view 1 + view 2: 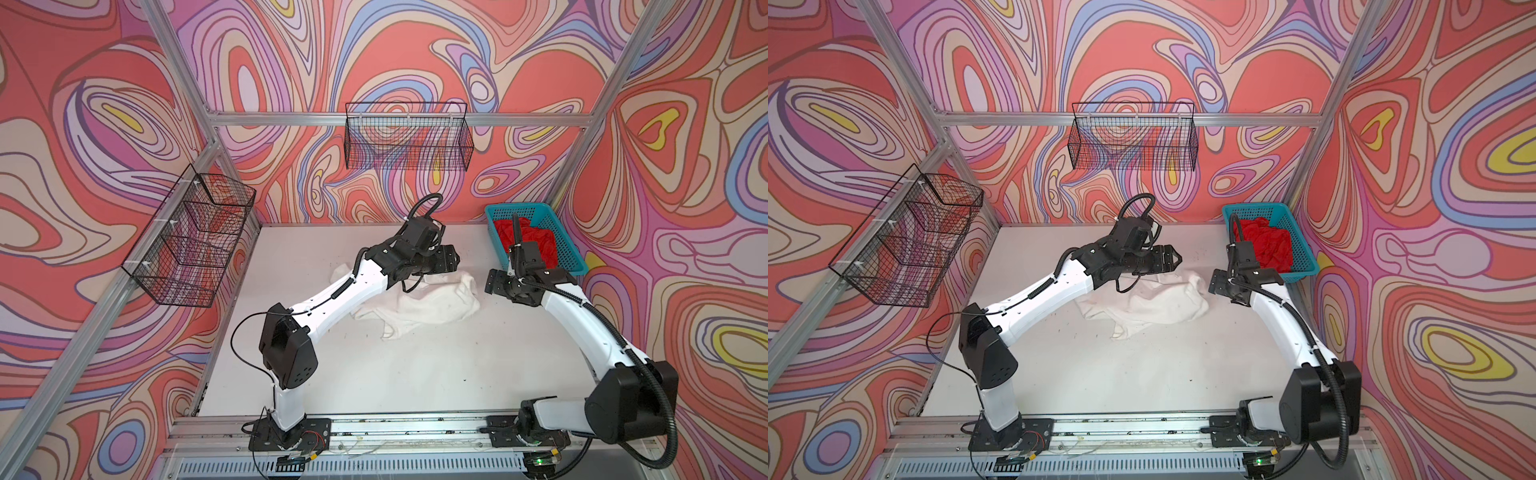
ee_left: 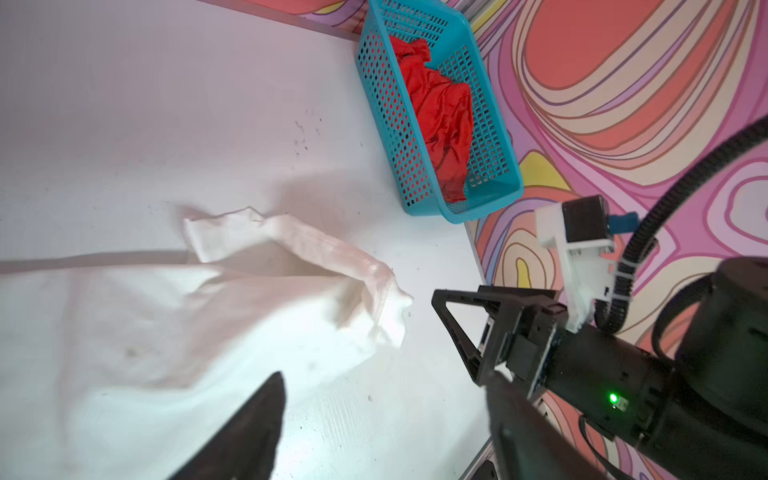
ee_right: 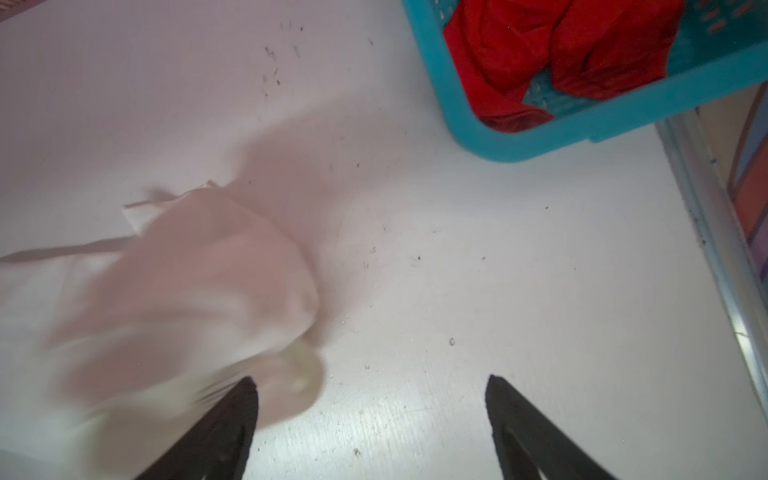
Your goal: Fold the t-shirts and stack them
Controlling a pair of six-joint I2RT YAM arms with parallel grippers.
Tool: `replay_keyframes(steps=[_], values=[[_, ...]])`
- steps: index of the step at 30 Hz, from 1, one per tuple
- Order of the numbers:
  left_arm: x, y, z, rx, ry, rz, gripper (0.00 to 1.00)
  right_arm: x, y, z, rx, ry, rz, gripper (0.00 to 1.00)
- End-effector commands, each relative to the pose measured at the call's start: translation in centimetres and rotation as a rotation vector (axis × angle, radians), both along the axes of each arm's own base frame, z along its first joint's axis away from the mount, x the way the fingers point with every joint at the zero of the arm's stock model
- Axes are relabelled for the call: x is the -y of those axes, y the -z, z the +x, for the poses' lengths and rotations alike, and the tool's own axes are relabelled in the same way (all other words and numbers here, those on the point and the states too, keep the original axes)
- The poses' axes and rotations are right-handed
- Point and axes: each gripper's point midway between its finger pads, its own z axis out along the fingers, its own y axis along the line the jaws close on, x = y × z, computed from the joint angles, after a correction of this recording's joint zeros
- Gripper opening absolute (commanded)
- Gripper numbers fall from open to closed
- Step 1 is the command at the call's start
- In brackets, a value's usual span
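The white t-shirt (image 1: 419,303) lay crumpled mid-worktop (image 1: 374,374), unfolded; the red t-shirt (image 2: 440,120) sat bunched in the teal basket (image 2: 494,124). Both the left gripper (image 2: 382,419) and the right gripper (image 3: 370,428) hovered with jaws wide, holding nothing. Spreading the white shirt flat seemed the step in hand; next called for pinching two hem corners. Counted: two shirts, one teal basket, two grippers.

No text, label, brand, number or sign can be read in any view; small markings on the arm housings, if any, seem too blurred to make out.
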Motion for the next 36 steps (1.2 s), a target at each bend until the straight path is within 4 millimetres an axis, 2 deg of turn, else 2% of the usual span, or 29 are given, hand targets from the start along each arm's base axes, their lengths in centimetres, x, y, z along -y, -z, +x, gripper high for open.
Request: replay_keyframes(steps=[1,4,9,11,14,18,19,21,22,23,25,31,36], values=[[-3.2,-2.9,0.4,0.032,-0.057,-0.009,0.94,-2.9,1.8,-1.8,-0.03,-0.011,0.168,0.9],[-8.0,-0.8,0.9,-0.002,-0.142,0.05,0.94,-6.1,2.9,-2.5,-0.027,-0.038,0.235,0.91],[-19.0,4.3,2.5,-0.079,-0.347,0.177,0.87,-13.6,6.0,-3.1,-0.097,-0.17,0.26,0.89],[-22.5,6.5,2.9,-0.123,-0.414,0.215,0.86,-14.9,7.3,-2.9,-0.118,-0.18,0.244,0.89],[-25.7,8.6,3.1,-0.144,-0.475,0.229,0.85,-15.5,9.3,-2.6,-0.156,-0.18,0.193,0.86],[-27.4,10.6,3.3,-0.154,-0.503,0.272,0.85,-15.2,11.4,-2.0,-0.195,-0.182,0.118,0.8],[-27.8,11.3,3.4,-0.161,-0.511,0.285,0.85,-15.1,11.7,-1.8,-0.195,-0.18,0.103,0.74],[-28.3,12.8,3.5,-0.187,-0.521,0.305,0.84,-15.0,11.5,-1.7,-0.191,-0.182,0.09,0.41],[-28.6,13.4,3.5,-0.198,-0.528,0.316,0.84,-14.9,11.0,-1.7,-0.185,-0.181,0.091,0.29],[-28.8,14.0,3.7,-0.204,-0.533,0.321,0.84,-14.7,10.4,-1.8,-0.173,-0.182,0.089,0.16],[-29.3,15.1,4.1,-0.206,-0.54,0.34,0.83,-14.3,9.4,-2.2,-0.162,-0.189,0.078,0.0],[-31.2,17.0,6.9,-0.219,-0.594,0.344,0.83,-13.4,7.8,-2.9,-0.168,-0.228,0.023,0.0],[-30.6,17.8,10.3,-0.222,-0.583,0.33,0.83,-13.4,6.6,-2.7,-0.144,-0.256,0.018,0.0]])
